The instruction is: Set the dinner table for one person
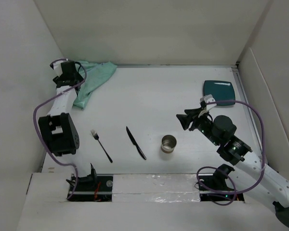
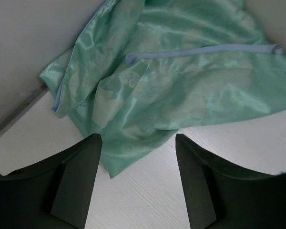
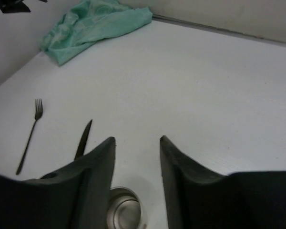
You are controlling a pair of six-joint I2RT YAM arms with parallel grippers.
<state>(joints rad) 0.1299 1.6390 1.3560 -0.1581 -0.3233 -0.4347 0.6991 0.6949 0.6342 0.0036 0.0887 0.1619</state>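
The left gripper (image 2: 138,140) hangs spread over the crumpled mat (image 2: 181,81); it may pinch only one fold and drag the mat bunched.

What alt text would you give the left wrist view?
The left gripper, jaws open, faces the near edge of a crumpled mint-green cloth. The cloth lies on the white dinner table, bunched up beside the wall.

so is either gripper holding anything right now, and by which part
Nothing is held. The left gripper is open over the edge of the green cloth, not closed on it; the right gripper is open and empty near the metal cup.
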